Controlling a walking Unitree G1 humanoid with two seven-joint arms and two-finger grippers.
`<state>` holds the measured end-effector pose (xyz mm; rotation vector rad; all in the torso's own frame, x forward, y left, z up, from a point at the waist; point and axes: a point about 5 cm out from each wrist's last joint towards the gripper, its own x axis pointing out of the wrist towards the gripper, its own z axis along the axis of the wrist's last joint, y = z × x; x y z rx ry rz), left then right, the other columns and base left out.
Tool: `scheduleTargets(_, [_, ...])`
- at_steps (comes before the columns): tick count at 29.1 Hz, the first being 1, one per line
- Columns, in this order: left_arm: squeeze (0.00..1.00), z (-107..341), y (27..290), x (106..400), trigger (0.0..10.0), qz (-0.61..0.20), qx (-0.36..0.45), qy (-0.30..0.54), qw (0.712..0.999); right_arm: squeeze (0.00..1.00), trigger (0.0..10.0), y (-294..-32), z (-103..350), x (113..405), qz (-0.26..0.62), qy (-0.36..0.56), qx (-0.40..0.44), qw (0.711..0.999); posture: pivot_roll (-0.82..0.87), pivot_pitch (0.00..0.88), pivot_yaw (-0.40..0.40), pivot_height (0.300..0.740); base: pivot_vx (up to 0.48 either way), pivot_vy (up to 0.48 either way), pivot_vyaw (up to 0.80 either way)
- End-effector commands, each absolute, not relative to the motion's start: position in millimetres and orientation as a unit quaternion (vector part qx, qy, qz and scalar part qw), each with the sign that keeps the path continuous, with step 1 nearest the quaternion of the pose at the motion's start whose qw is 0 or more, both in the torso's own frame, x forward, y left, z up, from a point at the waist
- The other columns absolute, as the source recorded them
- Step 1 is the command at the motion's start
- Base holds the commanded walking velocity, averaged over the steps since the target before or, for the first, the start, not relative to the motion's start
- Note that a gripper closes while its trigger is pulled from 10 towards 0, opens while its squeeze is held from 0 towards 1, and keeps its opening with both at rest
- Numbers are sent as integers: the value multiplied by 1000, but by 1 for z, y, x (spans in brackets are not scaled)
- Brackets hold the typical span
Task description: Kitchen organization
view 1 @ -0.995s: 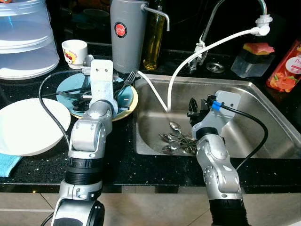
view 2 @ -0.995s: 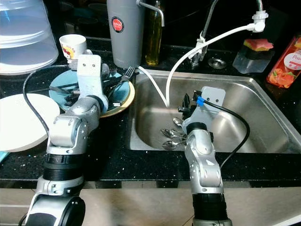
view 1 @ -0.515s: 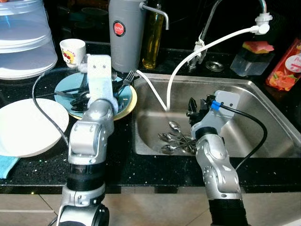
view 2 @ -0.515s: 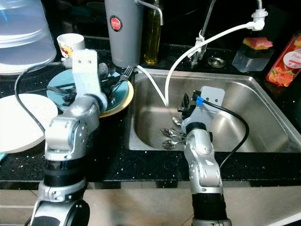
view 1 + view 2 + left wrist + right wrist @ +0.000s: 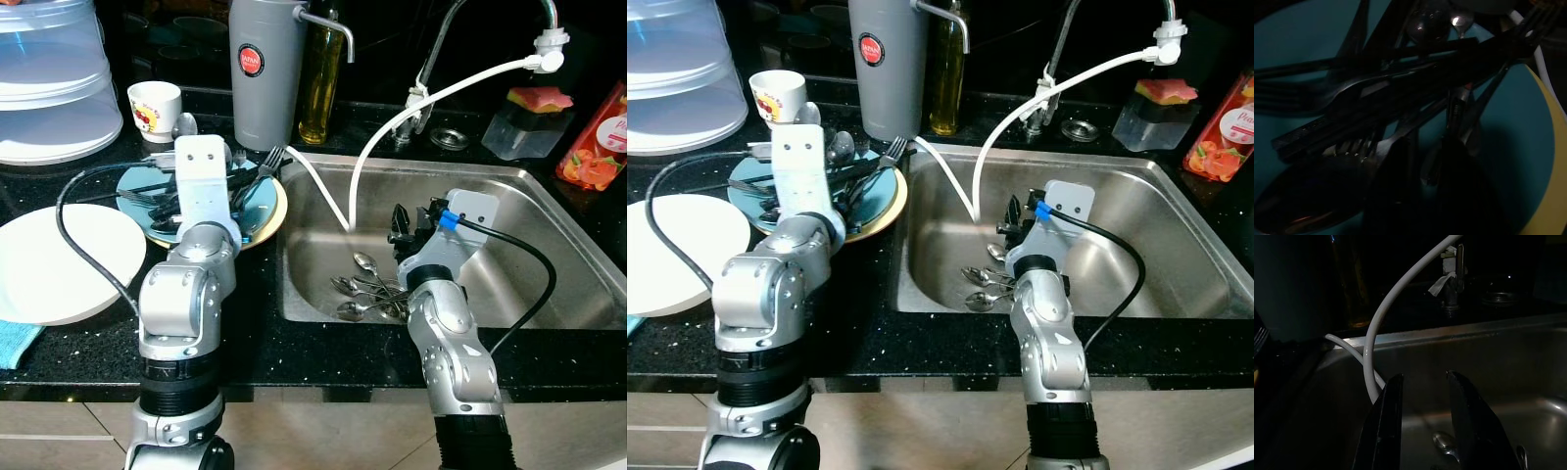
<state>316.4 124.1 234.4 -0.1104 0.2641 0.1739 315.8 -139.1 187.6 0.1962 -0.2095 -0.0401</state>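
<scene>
A teal plate (image 5: 263, 208) resting on a yellow-rimmed plate (image 5: 281, 210) holds a pile of dark forks, knives and spoons (image 5: 1400, 88). My left gripper (image 5: 1427, 196) hovers low over this pile, its fingers (image 5: 1393, 196) slightly apart, open, with a utensil handle lying under the gap. Several spoons (image 5: 367, 289) lie on the bottom of the steel sink (image 5: 549, 211). Above them inside the sink hangs my right gripper (image 5: 1422, 382), open, with nothing between its fingers (image 5: 402, 220).
A white hose (image 5: 392, 127) runs from the tap into the sink. On the black counter are a white plate (image 5: 59, 259), a cup (image 5: 155, 106), a grey jug (image 5: 265, 69), an oil bottle (image 5: 321, 78), a clear cover (image 5: 54, 78) and a sponge box (image 5: 529, 122).
My left arm has swung a little to the left over the teal plate, with its elbow moving outward. The right arm and the spoons stay where they were.
</scene>
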Motion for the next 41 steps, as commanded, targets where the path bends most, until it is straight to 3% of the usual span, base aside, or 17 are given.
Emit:
scheduleTargets(1, [0,224,110,316,0,69,-83,171,979,0,10000,-142,187,314,-25,-105,98,989,212,29,-87,740,0,0,0])
scheduleTargets(10, [0,231,116,324,0,69,-75,147,984,0,10000,-141,188,315,-24,-106,97,989,211,23,-89,740,0,0,0])
scheduleTargets(14, [0,245,107,326,0,22,-41,83,995,0,10000,-141,188,315,-23,-107,97,989,211,16,-92,740,0,0,0])
scheduleTargets(16, [0,257,95,323,10000,-19,-23,38,999,0,10000,-141,189,316,-22,-108,97,989,213,14,-93,740,0,0,0])
scheduleTargets(27, [0,265,71,317,10000,-114,-23,-3,993,0,10000,-140,190,317,-19,-110,97,989,211,5,-96,740,0,0,0])
scheduleTargets(32, [39,257,78,321,10000,-73,-5,17,997,0,10000,-140,190,317,-19,-110,96,989,212,5,-94,740,0,0,0])
scheduleTargets(33, [1000,255,81,321,10000,-64,-1,23,998,0,10000,-140,190,316,-19,-110,96,989,212,5,-94,740,0,0,0])
scheduleTargets(41, [1000,241,104,330,10000,6,-2,75,997,0,10000,-140,189,316,-19,-108,97,989,215,10,-96,740,0,0,0])
